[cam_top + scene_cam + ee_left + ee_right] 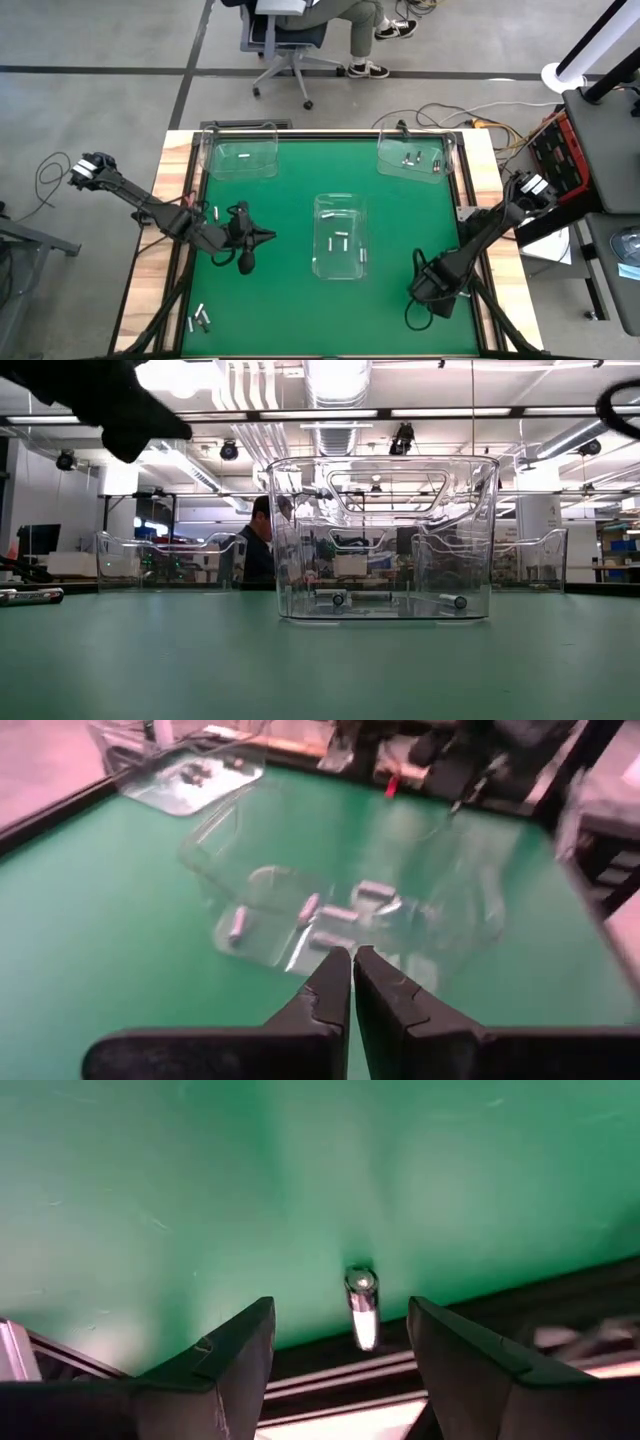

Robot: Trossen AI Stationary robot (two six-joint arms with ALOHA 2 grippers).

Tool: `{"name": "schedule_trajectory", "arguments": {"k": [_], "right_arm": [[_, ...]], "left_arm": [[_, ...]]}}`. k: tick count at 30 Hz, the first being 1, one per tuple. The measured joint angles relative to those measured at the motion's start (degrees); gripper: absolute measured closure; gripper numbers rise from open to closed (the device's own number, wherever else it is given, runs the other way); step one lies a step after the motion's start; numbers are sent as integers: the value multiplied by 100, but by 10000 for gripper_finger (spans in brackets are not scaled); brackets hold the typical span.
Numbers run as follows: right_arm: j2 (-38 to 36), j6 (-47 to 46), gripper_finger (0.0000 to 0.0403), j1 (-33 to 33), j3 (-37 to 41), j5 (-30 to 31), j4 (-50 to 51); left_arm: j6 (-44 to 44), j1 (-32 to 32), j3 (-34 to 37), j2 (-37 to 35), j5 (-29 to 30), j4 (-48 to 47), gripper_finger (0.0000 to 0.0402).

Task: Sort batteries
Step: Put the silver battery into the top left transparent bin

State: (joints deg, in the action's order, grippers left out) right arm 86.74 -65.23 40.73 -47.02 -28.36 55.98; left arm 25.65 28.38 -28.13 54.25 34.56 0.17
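Observation:
The batteries are small silvery cylinders. Some lie in the clear middle bin [339,238], and others lie in the far-left bin [240,155] and the far-right bin [412,157]. Loose batteries lie on the green mat at the left [213,212] and at the near left [200,319]. My left gripper [352,968] hovers shut and empty above the mat, left of the middle bin and pointing at it. My right gripper [340,1330] is open near the near right, and its fingers stand on either side of one battery [361,1308] lying on the mat, without touching it.
A black rim [470,1310] bounds the mat just beyond the battery at my right gripper. The clear middle bin stands on the mat [285,300] between the two arms. A person sits on an office chair [285,40] beyond the far edge.

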Motion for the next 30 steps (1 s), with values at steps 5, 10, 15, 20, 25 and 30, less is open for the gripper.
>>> {"name": "schedule_trajectory", "arguments": {"k": [5, 10, 15, 20, 25, 30], "right_arm": [[2, -13, 184, 55, 375, -308, -277], [106, -15, 201, 91, 743, -315, -429], [344, 118, 236, 85, 872, -460, -685], [583, 205, 292, 85, 862, -473, -850], [448, 184, 363, 62, 713, -433, -821], [63, -98, 364, -149, 191, 25, -579]], "left_arm": [[292, 7, -117, 96, -396, 136, 402], [555, 7, -190, 261, -408, 119, 402], [526, -1, -611, 188, -347, 135, 402], [-276, -4, -1356, -125, -270, 123, 402], [-1013, -9, -2016, -533, -453, -107, 402], [-1396, -15, -2303, -1084, -199, -645, 402]]}}
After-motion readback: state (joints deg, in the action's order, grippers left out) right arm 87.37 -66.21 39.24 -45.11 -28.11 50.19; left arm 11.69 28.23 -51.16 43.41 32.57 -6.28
